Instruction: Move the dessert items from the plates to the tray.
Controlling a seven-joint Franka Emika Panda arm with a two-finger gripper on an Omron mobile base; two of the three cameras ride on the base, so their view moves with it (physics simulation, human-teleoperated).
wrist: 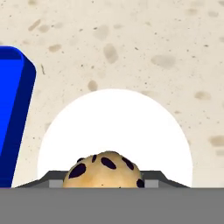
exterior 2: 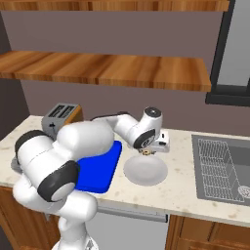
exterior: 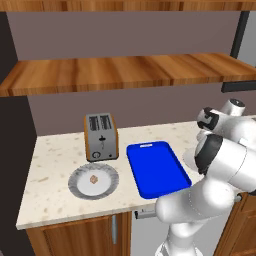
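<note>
The tool (exterior 2: pixel 146 152) is up above the plain white plate (exterior 2: pixel 145 171), and a little round cookie with dark chips (wrist: pixel 104 170) sits right between its fingers. It looks pinched tight on the cookie, held off the plate so it can be carried across.

The blue tray (exterior: pixel 156 169) lies just beside that plate on the counter (exterior: pixel 50 165), so the trip should be short. In the hand view the tray's edge (wrist: pixel 16 109) is at the left and the white plate (wrist: pixel 114 127) is straight ahead (the camera is looking down at it).

The other plate (exterior: pixel 93 180), the one with the ribbed rim, is on the far side of the tray, in front of the toaster (exterior: pixel 100 136). A small brown treat (exterior: pixel 93 178) sits in its middle, waiting its turn.

I think the cookie goes to the tray next, then the brown treat. It is small, so it could slip out if the tool moves fast.
</note>
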